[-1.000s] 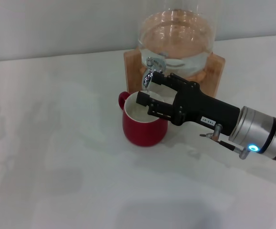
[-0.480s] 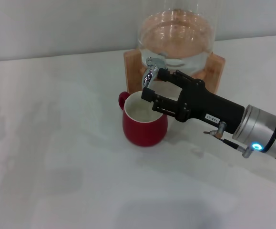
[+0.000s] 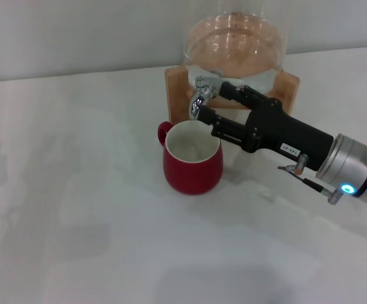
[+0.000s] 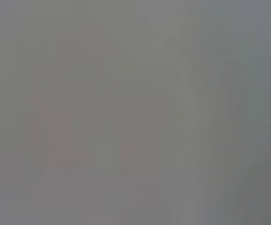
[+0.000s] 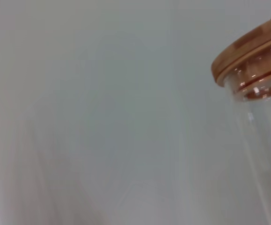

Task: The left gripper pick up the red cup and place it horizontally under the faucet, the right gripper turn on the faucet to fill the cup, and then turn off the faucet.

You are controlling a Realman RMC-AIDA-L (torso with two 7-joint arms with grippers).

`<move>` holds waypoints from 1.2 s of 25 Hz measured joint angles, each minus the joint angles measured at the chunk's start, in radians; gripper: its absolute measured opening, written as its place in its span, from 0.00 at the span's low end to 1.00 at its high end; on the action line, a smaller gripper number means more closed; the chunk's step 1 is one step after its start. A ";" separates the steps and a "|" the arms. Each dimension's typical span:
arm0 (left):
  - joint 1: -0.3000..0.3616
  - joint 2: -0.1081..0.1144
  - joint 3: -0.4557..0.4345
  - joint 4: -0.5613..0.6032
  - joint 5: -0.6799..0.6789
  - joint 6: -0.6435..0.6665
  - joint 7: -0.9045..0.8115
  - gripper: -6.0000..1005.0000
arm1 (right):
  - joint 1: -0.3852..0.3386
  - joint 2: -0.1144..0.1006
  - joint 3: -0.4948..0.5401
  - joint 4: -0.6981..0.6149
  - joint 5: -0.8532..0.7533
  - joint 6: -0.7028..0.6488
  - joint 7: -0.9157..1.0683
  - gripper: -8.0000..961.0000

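Note:
The red cup stands upright on the white table, its opening right below the spout of the chrome faucet. The faucet sits on the front of a clear glass dispenser on a wooden stand. My right gripper reaches in from the right, its black fingers spread, one above the other, just to the right of the faucet and above the cup's rim. It holds nothing. My left gripper is out of view; the left wrist view shows only a blank grey surface.
The white table stretches to the left and front of the cup. The right wrist view shows the dispenser's wooden lid and glass wall against a plain background.
My right gripper has drawn back to the right, from over the cup's opening to beside the faucet. The cup has not moved.

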 joint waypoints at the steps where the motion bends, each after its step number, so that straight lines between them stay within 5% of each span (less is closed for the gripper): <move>1: 0.000 0.000 0.000 0.000 0.000 0.000 0.000 0.42 | -0.001 0.000 0.004 0.000 0.000 0.000 0.000 0.86; 25: -0.012 0.001 0.000 -0.004 -0.003 -0.002 0.000 0.42 | -0.034 -0.004 -0.021 0.001 -0.011 -0.069 0.008 0.86; 30: -0.016 0.003 -0.007 -0.015 -0.010 -0.004 0.000 0.42 | -0.065 -0.010 0.049 0.002 -0.003 -0.093 0.002 0.86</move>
